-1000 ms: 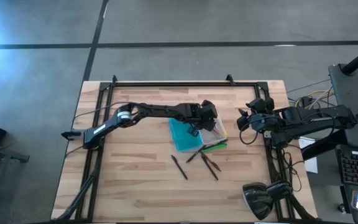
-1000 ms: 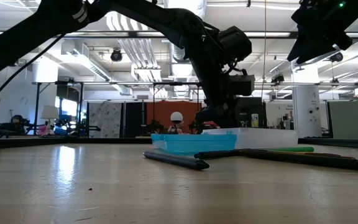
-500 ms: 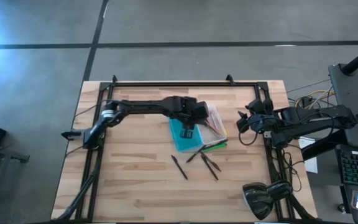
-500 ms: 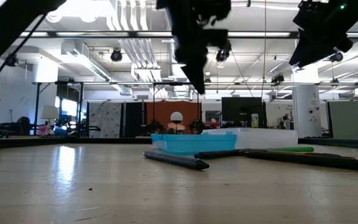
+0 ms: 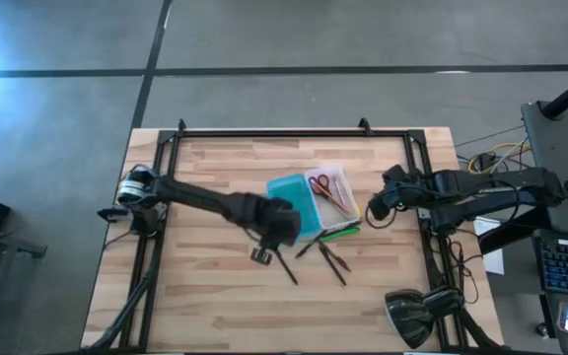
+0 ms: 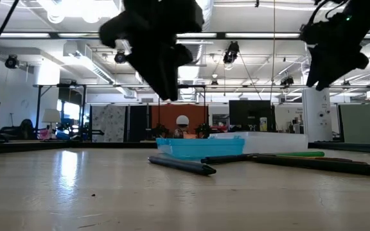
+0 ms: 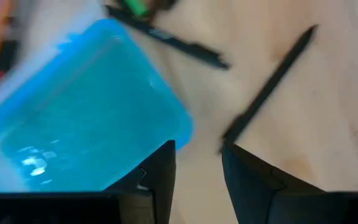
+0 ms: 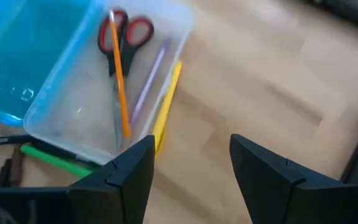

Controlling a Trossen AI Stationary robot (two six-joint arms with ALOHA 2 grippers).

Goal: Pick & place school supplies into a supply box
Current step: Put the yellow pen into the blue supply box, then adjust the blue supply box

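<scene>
A second ago my left claw [image 5: 261, 254] sat over the supply box [image 5: 313, 200] at the middle of the frame; now it has swung down and left, out over the bare tabletop [image 5: 195, 286], fingers apart and holding nothing. What it leaves behind tells the story: the red-handled scissors [image 8: 124, 32] lie in the clear tray half beside an orange pencil [image 8: 119, 81] and a pale pink one [image 8: 146, 78], so I judge that drop done. A yellow pencil [image 8: 167, 102] rests against the tray's outer wall, and I cannot tell whether it counts as in. Still out on the wood, just below the box, are the green pencil [image 5: 339, 233] and four dark pens [image 5: 285, 264], one of which my left claw now hovers near, likely my next pick. My right claw [image 5: 374, 206] waits at the right of the box, fingers apart, empty.
</scene>
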